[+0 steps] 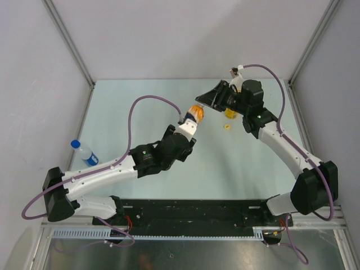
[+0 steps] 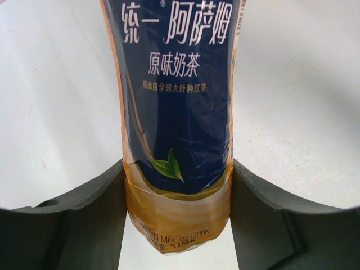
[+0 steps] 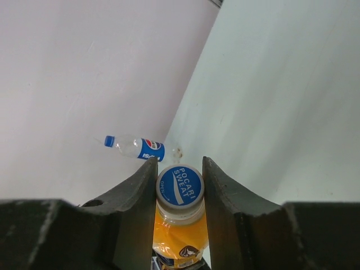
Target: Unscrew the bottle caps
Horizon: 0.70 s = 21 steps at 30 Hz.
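**Right pincer clamped on the white cap, left arm bracing the bottle**

Starting nearest the bases: on the left, just beside the left arm, is the water bottle (image 1: 87, 153). It's clear with a blue label and its blue cap (image 1: 75, 144) is on. Neither gripper is anywhere near it, and I can't tell whether it stands or lies, nor how full it is.

Moving out to mid-table, the left gripper (image 2: 177, 166) is clenched around the lower body of the orange bottle (image 2: 177, 112). A finger presses each flank, just above the base. That's a dark blue label, with tan liquid showing below it, so this one is carrying drink.

Now the key spot. The right gripper (image 3: 180, 169) comes in straight over the bottle's top end, looking down its long axis, with the orange body running away beneath. Its fingers are closed on the white cap (image 3: 180, 184), one on each side of the rim, and the blue printed top faces the wrist. So the cap sits right between the pads, in line with the wrist. My read is that a twist about that axis is the move, with the left arm resisting. From above, the cap itself is hidden under the gripper.

Further out, a yellow cap (image 1: 226, 127) lies loose on the table (image 1: 140, 101). Just beyond it is the yellow-orange bottle (image 1: 229, 114), half tucked under the right arm, so its contents can't be read.
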{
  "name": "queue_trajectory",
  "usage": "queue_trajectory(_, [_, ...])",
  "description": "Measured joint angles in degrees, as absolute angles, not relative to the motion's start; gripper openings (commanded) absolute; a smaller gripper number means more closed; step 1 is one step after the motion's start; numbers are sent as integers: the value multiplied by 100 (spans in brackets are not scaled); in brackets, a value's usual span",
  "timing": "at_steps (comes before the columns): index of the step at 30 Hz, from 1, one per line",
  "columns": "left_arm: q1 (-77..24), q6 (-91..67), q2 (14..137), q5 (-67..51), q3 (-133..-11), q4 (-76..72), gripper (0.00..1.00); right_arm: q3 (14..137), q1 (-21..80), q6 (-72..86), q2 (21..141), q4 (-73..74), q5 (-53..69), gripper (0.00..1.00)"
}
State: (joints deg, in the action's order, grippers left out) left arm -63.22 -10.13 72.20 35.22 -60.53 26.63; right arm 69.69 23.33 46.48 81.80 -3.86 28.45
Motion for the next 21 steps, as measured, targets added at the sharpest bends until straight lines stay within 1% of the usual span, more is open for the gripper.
queue_trajectory(8, [-6383, -1004, 6958, 2919, -6147, 2377, 30, 6337, 2018, 4720, 7450, -1413, 3345, 0])
queue_trajectory(21, [-6331, -777, 6455, 1129, -6145, 1855, 28, 5977, 1737, 4941, 6932, -3662, 4912, 0])
